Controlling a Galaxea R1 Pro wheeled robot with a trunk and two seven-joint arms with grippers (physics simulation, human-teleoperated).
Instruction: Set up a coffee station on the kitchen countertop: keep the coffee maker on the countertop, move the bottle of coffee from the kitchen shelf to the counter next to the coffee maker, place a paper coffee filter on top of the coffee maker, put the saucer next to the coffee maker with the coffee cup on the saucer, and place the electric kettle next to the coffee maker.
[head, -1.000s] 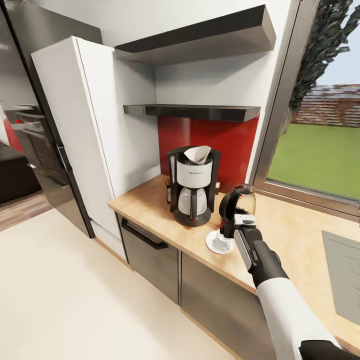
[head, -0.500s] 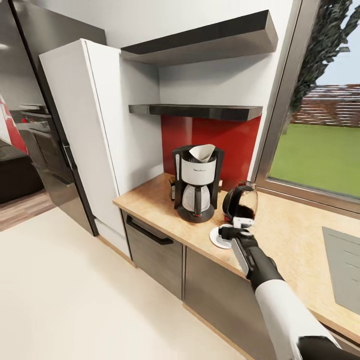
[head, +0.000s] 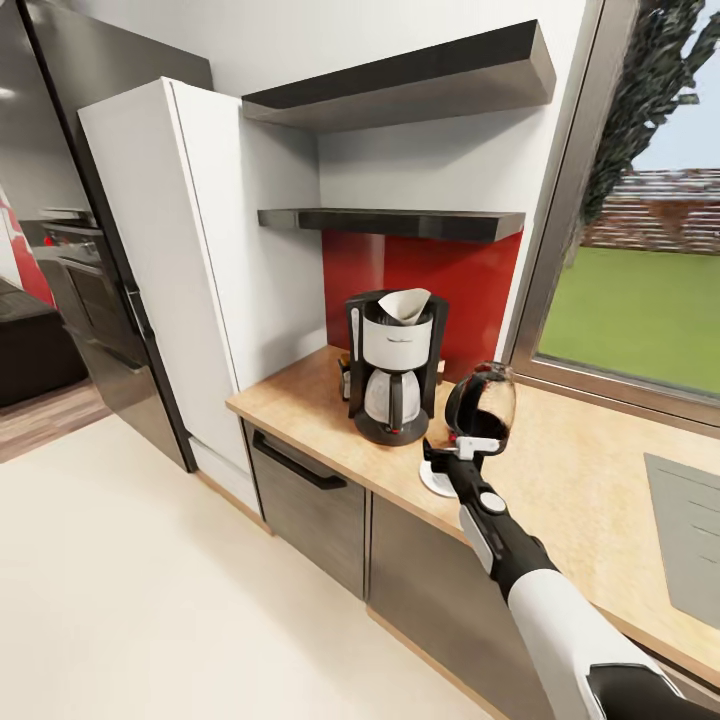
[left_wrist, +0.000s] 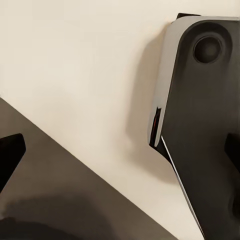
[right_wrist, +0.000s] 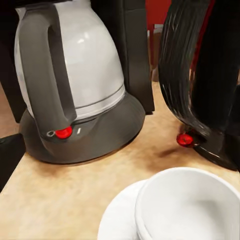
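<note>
since a moment ago the right hand (head: 447, 462) has turned and shifted slightly left above the saucer (head: 436, 482); how far it is open cannot be told. the cup (right_wrist: 187, 205) sits empty on the saucer near the table (head: 580, 470) front edge, between coffee maker (head: 392, 365) and kettle (head: 480, 405). open table lies rightward.

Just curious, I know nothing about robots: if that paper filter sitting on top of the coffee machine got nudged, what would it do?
The paper filter looks thin and cone-shaped, so probably very light and floppy. It rests loosely in the open top of the coffee maker, so a nudge would likely crumple or shift it rather than tip the machine.
</note>
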